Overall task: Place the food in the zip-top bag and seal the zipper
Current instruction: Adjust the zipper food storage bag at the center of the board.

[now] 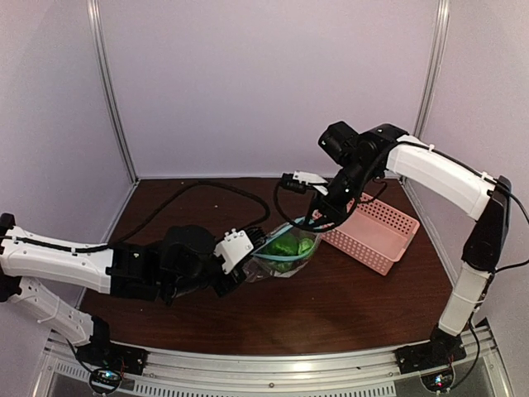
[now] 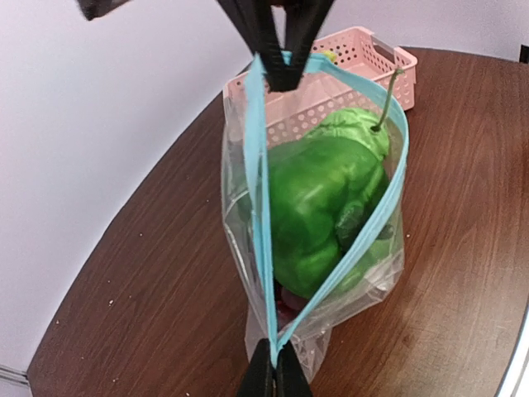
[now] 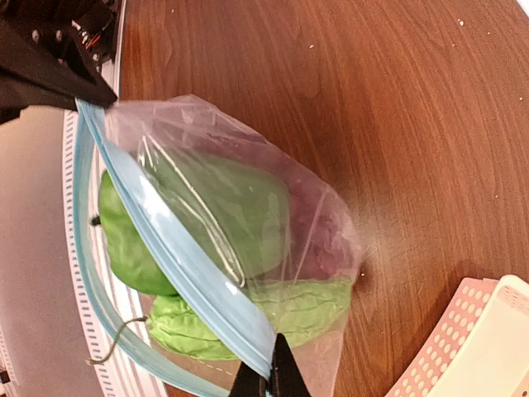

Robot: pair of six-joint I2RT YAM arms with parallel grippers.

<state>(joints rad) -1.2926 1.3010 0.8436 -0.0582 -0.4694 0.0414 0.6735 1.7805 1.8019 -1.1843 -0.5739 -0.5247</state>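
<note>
The clear zip-top bag (image 1: pixel 285 256) hangs over the table between both grippers, its mouth open in a lens shape. Its teal-blue zipper (image 2: pixel 261 198) runs from one gripper to the other. Inside sit a glossy green vegetable (image 2: pixel 318 207), a crinkled green leafy piece (image 3: pixel 273 318) and dark red-purple grapes (image 3: pixel 318 231) at the bottom. My left gripper (image 2: pixel 274 364) is shut on the near end of the zipper. My right gripper (image 3: pixel 273 376) is shut on the far end of the zipper; it shows in the top view (image 1: pixel 321 217) above the bag.
A pink perforated basket (image 1: pixel 372 231) stands just right of the bag, close behind the right gripper; it shows beyond the bag in the left wrist view (image 2: pixel 347 62). The left arm's own black cable (image 1: pixel 207 192) loops in the air over the brown table (image 1: pixel 331 306).
</note>
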